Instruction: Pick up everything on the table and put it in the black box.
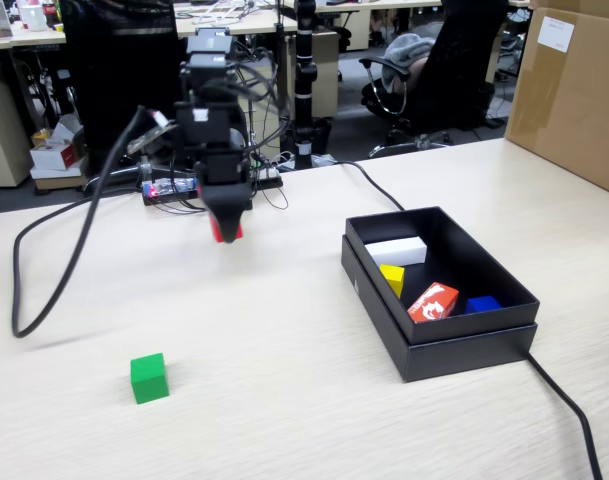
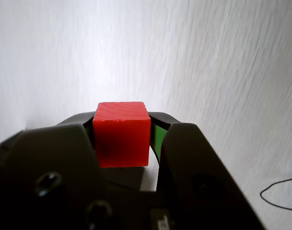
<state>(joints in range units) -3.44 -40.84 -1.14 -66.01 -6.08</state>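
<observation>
One small red wooden cube (image 2: pixel 122 134) is clamped in the black gripper (image 1: pixel 226 230), above the table's (image 1: pixel 284 380) far edge; a slack pinch risks dropping it short of the shallow matte black cardboard box (image 1: pixel 464 350).

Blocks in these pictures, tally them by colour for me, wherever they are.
Red: 1, the red cube held in the claw
Green: 1, the green cube on the table
Yellow: 1
White: 1
Orange-red with white print: 1
Blue: 1
The last four lie in the black box.
Total: 6
</observation>
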